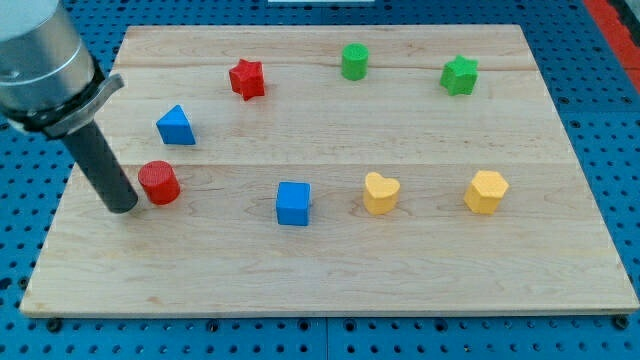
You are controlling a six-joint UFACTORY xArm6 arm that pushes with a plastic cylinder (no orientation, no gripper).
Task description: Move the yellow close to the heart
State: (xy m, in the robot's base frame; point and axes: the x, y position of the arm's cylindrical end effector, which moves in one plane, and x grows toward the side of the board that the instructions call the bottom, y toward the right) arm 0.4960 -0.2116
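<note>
Wooden board (330,285), pale, lying on a blue perforated bench (600,90); eight blocks, none touching another. Top row, from the view's left: red star (246,78), green cylinder (354,61), green star (459,75). Left side: blue triangular block (175,125), and below it a red cylinder (158,182). Lower row: blue cube (293,203), yellow heart (380,192), yellow hexagonal block (486,191). Task items: the yellow hexagonal block, at the view's right of the lower row, and the yellow heart to its left, apart with bare board between them. Effector: no claw fitted, so no open or closed state applies; my tip (121,208) is down at the board at the view's far left, just beside the red cylinder on its left, contact too close to call. Assessment: the tip is well apart from both yellow blocks, so the push seems not yet begun; reaching the hexagonal block's right side would let it slide leftward toward the heart.
</note>
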